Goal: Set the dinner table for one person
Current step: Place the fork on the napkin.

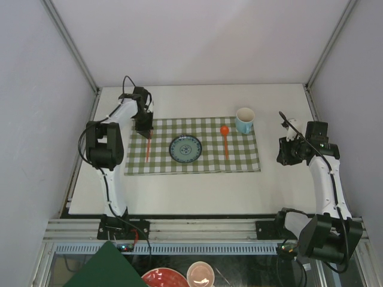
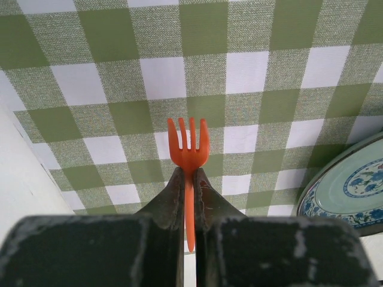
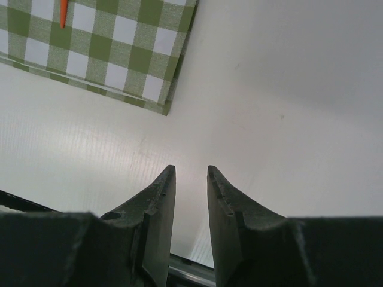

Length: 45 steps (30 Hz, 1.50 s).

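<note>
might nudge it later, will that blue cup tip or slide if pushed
Upright and open-topped, the cup might tip under a high push. It seems to sit on the cloth corner, so a low push may wrinkle that.

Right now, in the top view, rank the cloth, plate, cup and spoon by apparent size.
1. The cloth, by far.
2. The plate.
3. The cup and the spoon: not ranked. The spoon looks longer, the cup broader.
</note>
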Each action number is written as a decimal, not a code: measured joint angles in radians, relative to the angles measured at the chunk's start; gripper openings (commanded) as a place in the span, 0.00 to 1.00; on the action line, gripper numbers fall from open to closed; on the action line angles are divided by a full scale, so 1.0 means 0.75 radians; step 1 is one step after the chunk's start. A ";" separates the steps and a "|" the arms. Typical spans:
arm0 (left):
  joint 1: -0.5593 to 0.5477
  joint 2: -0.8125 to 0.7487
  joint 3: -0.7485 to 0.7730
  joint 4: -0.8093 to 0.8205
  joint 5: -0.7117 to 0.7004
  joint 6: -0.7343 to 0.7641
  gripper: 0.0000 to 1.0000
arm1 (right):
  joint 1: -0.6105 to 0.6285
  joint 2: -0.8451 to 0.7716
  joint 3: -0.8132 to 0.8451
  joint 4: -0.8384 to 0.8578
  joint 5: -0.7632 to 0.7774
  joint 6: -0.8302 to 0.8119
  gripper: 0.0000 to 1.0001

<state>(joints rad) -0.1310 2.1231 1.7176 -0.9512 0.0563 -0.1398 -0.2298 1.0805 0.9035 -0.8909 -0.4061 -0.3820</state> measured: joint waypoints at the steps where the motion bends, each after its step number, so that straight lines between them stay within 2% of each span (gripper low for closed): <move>1: 0.001 0.000 -0.001 0.001 0.000 -0.005 0.00 | -0.001 -0.003 0.000 0.000 0.000 -0.001 0.28; 26: -0.015 0.001 -0.117 0.103 0.025 -0.050 0.00 | -0.008 -0.005 0.000 0.000 -0.001 -0.001 0.29; 27: -0.015 0.001 -0.123 0.107 0.026 -0.050 0.14 | -0.008 -0.005 0.000 0.000 -0.002 -0.001 0.29; 28: -0.015 0.002 -0.127 0.109 0.026 -0.051 0.23 | -0.008 -0.005 0.000 -0.001 -0.003 -0.001 0.29; 32: -0.015 0.002 -0.131 0.115 0.032 -0.059 0.44 | -0.009 -0.005 0.000 -0.001 -0.007 -0.001 0.29; 35: -0.017 -0.001 -0.131 0.116 0.040 -0.068 0.47 | -0.009 -0.005 0.000 -0.001 -0.011 -0.002 0.29; 37: -0.020 -0.002 -0.131 0.115 0.039 -0.067 0.65 | -0.009 -0.005 0.000 -0.001 -0.012 -0.002 0.30; 39: -0.021 -0.007 -0.129 0.107 0.037 -0.056 0.92 | -0.009 -0.005 0.000 -0.001 -0.015 -0.002 0.30; 40: -0.021 -0.013 -0.128 0.097 0.032 -0.049 0.98 | -0.009 -0.005 0.000 -0.001 -0.016 -0.002 0.30; 45: -0.012 -0.106 -0.086 -0.006 0.032 -0.011 1.00 | -0.018 -0.010 0.000 -0.001 -0.020 -0.002 0.35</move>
<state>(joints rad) -0.1402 2.0438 1.6531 -0.9554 0.0799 -0.1482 -0.2432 1.0733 0.9035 -0.8917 -0.4210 -0.3836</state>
